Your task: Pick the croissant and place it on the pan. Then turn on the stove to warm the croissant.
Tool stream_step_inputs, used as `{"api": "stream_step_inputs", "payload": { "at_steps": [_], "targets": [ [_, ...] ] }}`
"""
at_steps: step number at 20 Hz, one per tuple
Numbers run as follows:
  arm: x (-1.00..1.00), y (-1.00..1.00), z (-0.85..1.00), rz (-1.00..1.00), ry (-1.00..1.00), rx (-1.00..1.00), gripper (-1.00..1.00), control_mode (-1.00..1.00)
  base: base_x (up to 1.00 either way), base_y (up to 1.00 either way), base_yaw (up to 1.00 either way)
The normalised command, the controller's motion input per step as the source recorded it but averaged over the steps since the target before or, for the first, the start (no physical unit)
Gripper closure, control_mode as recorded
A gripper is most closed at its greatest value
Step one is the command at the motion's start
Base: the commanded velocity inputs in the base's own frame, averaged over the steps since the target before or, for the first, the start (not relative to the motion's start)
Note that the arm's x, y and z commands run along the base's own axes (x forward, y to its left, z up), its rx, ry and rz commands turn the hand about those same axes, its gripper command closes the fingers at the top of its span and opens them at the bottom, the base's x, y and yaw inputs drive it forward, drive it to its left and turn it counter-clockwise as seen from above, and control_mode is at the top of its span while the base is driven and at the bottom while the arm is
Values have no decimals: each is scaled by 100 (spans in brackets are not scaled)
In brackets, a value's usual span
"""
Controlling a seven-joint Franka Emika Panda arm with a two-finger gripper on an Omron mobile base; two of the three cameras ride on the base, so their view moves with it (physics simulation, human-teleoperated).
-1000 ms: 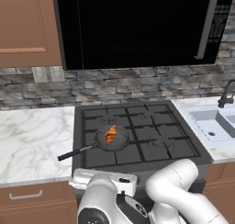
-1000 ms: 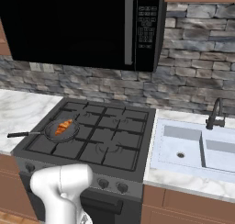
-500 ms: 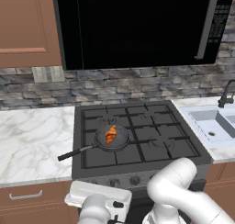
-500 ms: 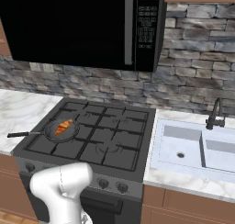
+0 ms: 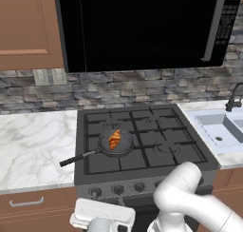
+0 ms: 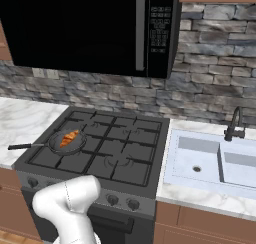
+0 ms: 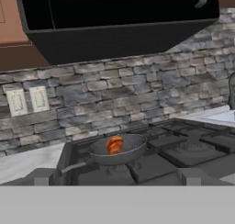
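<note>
The croissant (image 5: pixel 114 139) (image 6: pixel 69 138) (image 7: pixel 114 144) lies inside the pan (image 5: pixel 127 142) (image 6: pixel 77 145) (image 7: pixel 134 149), which sits on the front left burner of the stove (image 5: pixel 159 141) (image 6: pixel 117 150) (image 7: pixel 195 152). The pan's black handle (image 5: pixel 76 159) points to the front left. My gripper (image 7: pixel 117 178) is open, its fingertips (image 7: pixel 42 176) wide apart and empty. It hangs low in front of the stove's front edge and looks level across the grates at the pan. The hand's white body (image 5: pixel 102 217) sits below the row of knobs (image 5: pixel 118 190).
A black microwave (image 5: pixel 142 26) hangs over the stove. The white sink (image 6: pixel 215 160) with a dark faucet (image 6: pixel 234 125) lies to the right. A marble counter (image 5: pixel 33 145) lies to the left, with wall outlets (image 7: pixel 27 100) behind it and a wooden drawer (image 5: pixel 28 205) below.
The hand has sunk lower in front of the stove, toward the bottom of the left base view. Croissant and pan have not moved.
</note>
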Motion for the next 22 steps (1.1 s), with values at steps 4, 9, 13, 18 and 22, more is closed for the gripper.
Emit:
{"api": "stream_step_inputs", "payload": {
  "at_steps": [4,9,13,18,22],
  "targets": [
    [8,0,-29,0,-9,0,-100,-100,0,0,0],
    [3,0,-16,0,-2,-1,-100,-100,0,0,0],
    [1,4,-14,0,0,-3,-100,-100,0,0,0],
    [0,14,-14,0,0,-5,-100,-100,0,0,0],
    [0,18,-14,0,0,-6,-100,-100,0,0,0]
  ]
}}
